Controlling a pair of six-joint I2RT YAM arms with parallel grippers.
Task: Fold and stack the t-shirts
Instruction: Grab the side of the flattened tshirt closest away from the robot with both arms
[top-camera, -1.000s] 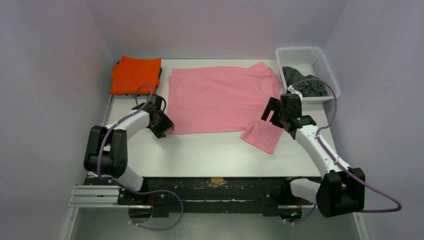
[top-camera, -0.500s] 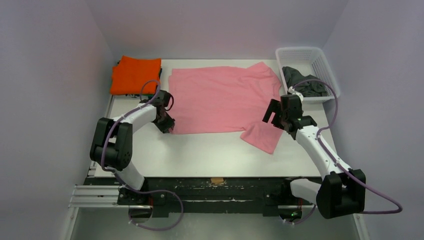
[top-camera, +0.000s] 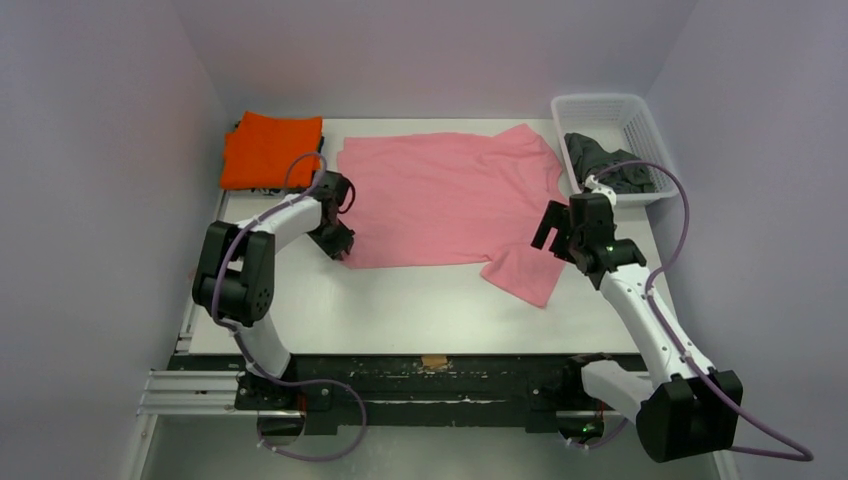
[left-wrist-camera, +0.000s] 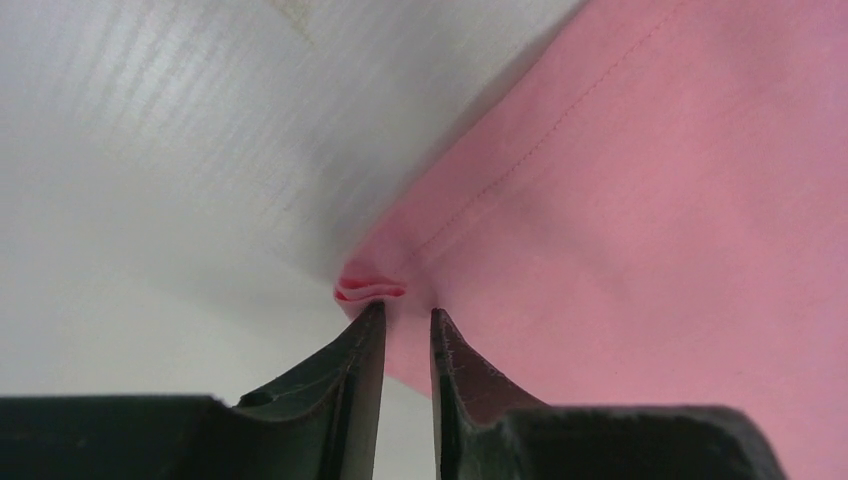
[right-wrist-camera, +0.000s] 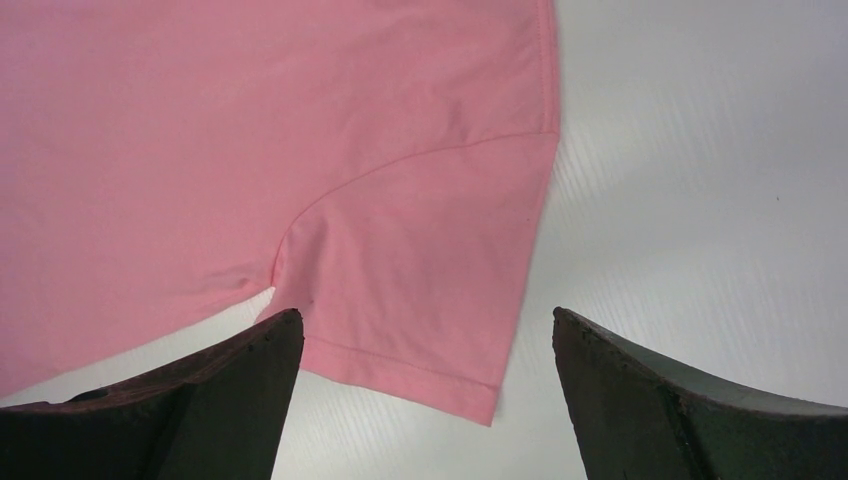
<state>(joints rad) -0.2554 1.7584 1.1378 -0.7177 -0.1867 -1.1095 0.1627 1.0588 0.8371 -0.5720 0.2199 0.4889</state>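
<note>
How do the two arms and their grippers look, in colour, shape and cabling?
The left arm and the right arm are built alike: white tube-like links joined by bulky black housings. A thin purple cable loops loosely along each arm. The left gripper and the right gripper each have two dark, matte, wedge-shaped fingers that taper to the tips. No markings are visible.

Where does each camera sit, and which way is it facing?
Top external: high behind the robot, looking down on the table, left arm and right arm showing.
Left wrist: low over the table, facing a corner of the pink t-shirt; left tool closing on the hem.
Right wrist: above the sleeve, looking down; right tool open.
Both wrist views share the pink t-shirt and table.
</note>
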